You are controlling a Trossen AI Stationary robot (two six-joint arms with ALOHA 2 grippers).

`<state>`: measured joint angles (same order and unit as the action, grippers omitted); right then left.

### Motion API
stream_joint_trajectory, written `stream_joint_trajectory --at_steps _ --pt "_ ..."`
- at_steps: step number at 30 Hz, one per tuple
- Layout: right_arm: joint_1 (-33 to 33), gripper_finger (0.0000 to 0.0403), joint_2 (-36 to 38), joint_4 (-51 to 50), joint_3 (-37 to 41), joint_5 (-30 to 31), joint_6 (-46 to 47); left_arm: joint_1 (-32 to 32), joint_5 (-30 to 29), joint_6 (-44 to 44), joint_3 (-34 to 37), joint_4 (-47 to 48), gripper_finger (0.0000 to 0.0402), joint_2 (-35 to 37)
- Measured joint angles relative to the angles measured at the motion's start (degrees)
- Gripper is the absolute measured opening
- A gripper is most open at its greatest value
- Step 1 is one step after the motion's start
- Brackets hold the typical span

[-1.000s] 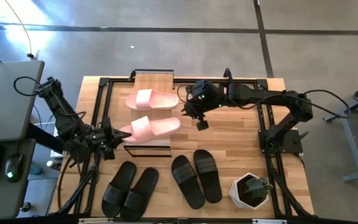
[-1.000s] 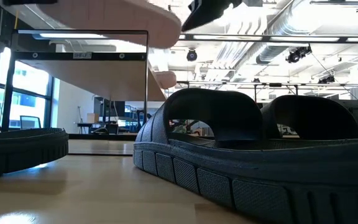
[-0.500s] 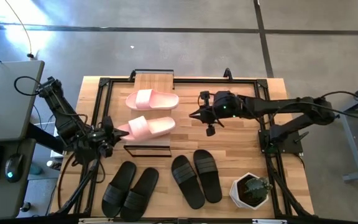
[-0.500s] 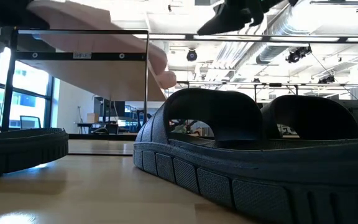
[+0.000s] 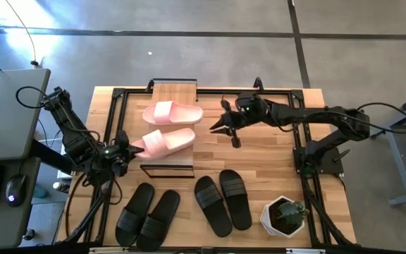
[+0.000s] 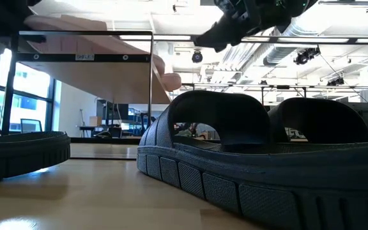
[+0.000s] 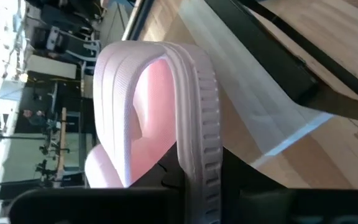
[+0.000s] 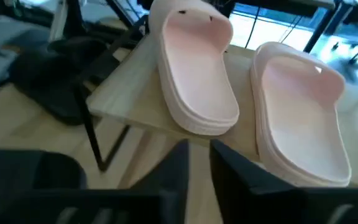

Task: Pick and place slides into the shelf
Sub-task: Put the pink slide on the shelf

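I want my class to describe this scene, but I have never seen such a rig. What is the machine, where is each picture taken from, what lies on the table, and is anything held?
It is a robot with two dark arms at a wooden table. One picture looks straight down, one looks level along the tabletop, and two come from cameras on the wrists.

A small shelf carries two pink slides. Four black slides and a potted plant lie nearer the front.

The left gripper grips the nearer pink slide by one end. The right gripper hovers beside the shelf, holding nothing.
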<state>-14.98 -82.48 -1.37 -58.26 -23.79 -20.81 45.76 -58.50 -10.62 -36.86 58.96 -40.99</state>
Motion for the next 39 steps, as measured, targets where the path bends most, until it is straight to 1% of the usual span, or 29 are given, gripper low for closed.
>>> stream_joint_trajectory --at_steps 3,6,8,11,16,18,21,25,30,32,35,39 --pt "1.5 0.0096 -0.5 -0.9 0.0 4.8 -8.9 0.0 1.3 0.9 0.0 0.6 0.0043 0.0" --pt "4.6 0.0131 -1.6 -0.9 0.0 12.2 -20.7 0.0 3.6 1.1 0.0 0.7 0.0027 0.0" --pt "6.8 0.0146 -2.9 -0.7 -0.1 16.4 -28.4 0.0 4.6 2.1 0.0 0.7 0.0017 0.0" --pt "9.3 0.0155 -5.4 3.4 -0.1 22.0 -33.5 0.0 5.1 2.4 0.0 0.5 0.0017 0.0" --pt "11.4 0.0156 -9.6 10.4 -0.1 28.4 -40.3 0.0 5.3 1.9 0.0 -0.2 0.0030 -0.6" --pt "11.5 0.0156 -11.1 12.2 -0.1 28.6 -42.4 0.0 5.9 1.9 0.0 -0.5 0.0031 -0.9" --pt "11.4 0.0156 -13.0 14.0 -0.1 29.8 -42.8 0.0 6.9 1.9 0.0 -0.8 0.0019 -0.9" --pt "11.4 0.0156 -13.9 16.3 -0.1 31.7 -45.2 0.0 7.2 1.9 0.0 -1.5 0.0017 -0.9" --pt "11.5 0.0156 -13.9 18.7 -0.1 31.4 -46.7 0.0 7.4 1.9 0.0 -1.9 0.0031 -0.9" --pt "11.5 0.0156 -13.9 19.3 -0.1 31.0 -46.8 0.0 7.4 1.9 0.0 -1.9 0.0029 -0.9" --pt "11.7 0.0156 -13.8 19.3 -0.1 28.8 -46.2 0.0 7.5 1.9 0.0 -2.2 0.0018 -0.9" --pt "12.1 0.0156 -13.8 19.5 -0.1 27.8 -45.8 0.0 7.3 1.9 0.0 -2.4 0.0020 -0.9"
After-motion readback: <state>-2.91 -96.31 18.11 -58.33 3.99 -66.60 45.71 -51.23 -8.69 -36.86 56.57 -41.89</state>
